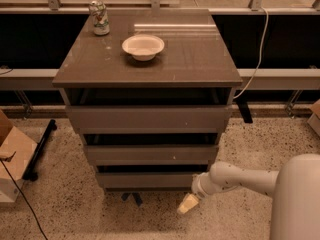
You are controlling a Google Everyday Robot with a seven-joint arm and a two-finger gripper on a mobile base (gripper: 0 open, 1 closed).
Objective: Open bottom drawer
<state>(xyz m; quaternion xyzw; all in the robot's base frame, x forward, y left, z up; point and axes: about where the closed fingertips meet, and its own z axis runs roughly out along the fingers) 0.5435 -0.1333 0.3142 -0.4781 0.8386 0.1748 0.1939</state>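
The pale, cream-tipped gripper hangs low over the speckled floor, just beside the right end of the plain grey-brown bottom drawer, lowest front of the glossy-topped cabinet, probably to catch its handle-less edge; whether it is spread or pressed together I cannot tell.

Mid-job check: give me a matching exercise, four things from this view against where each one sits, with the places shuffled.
Things:
1. pincer
2. bottom drawer
3. bowl
4. can

Places:
A. back left corner of the cabinet top
B. lowest front, under the middle drawer
C. low by the floor, just below the bottom drawer's right end
D. near the middle of the cabinet top

Pairs: 1-C, 2-B, 3-D, 4-A
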